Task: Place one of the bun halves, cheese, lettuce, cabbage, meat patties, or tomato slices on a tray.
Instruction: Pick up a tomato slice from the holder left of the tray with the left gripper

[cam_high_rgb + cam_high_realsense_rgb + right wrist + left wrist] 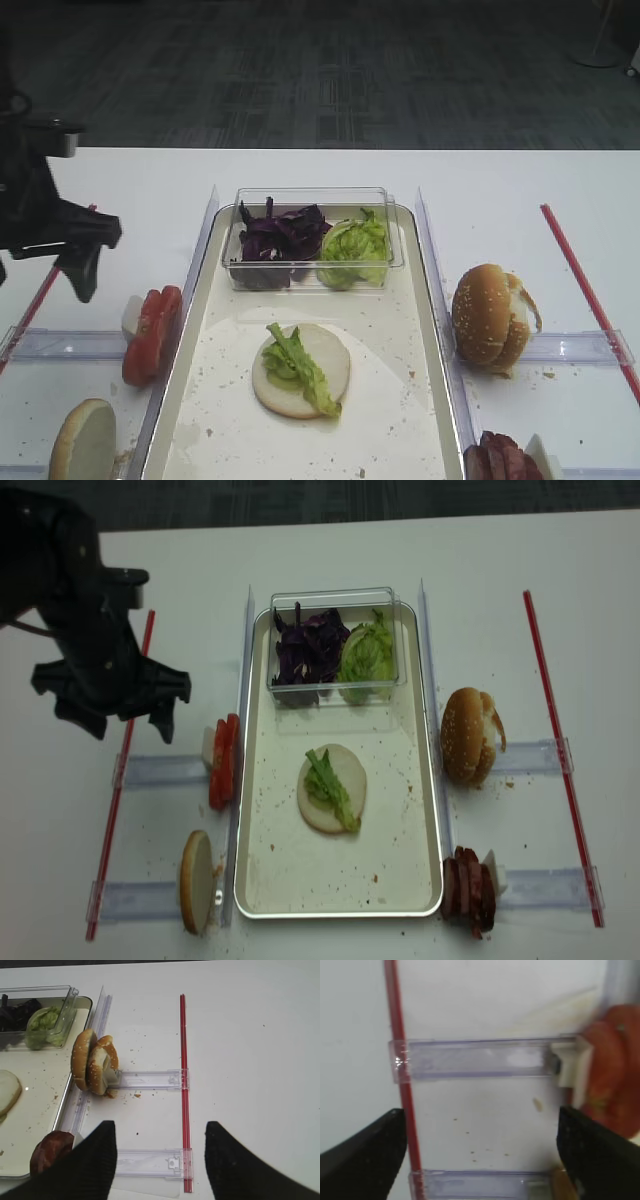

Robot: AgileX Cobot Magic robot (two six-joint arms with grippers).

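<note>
White table [330,170]; tray [190,340]; red strips [585,285]

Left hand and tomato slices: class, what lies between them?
In the left wrist view, only bare white table and a clear plastic rail lie between the open left hand and the tomato slices.

A lab or office: white worktable [300,170], grey carpet-tile floor [330,80], taped red guide strips [560,750].

Lower end of the tray [395,850] floor is unobstructed. The clear box [335,640] blocks its upper end; a bun half [345,780] occupies centre frame.
</note>
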